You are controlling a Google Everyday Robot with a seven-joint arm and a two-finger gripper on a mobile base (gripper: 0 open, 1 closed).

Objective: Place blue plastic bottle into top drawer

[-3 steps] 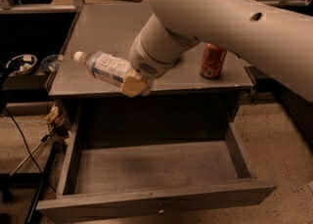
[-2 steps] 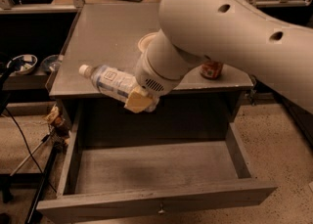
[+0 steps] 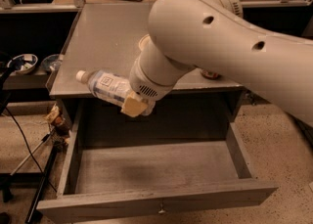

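My gripper (image 3: 131, 101) is shut on the blue plastic bottle (image 3: 103, 86), a clear bottle with a white cap and pale blue-and-white label. It holds the bottle nearly level, cap to the left, at the front edge of the cabinet top, above the back left of the top drawer (image 3: 156, 203). The drawer is pulled wide open; its grey floor is bare and a small metal knob shows on the front panel. The big white arm hides the bottle's right end.
The grey cabinet top (image 3: 102, 37) carries an orange-red soda can (image 3: 210, 75), mostly hidden behind the arm. Bowls (image 3: 23, 63) sit on a low dark shelf to the left. Cables and a stand lie on the floor at left.
The arm has carried the bottle forward and down, from over the cabinet top to past its front edge, over the open drawer. The arm now hides most of the can.
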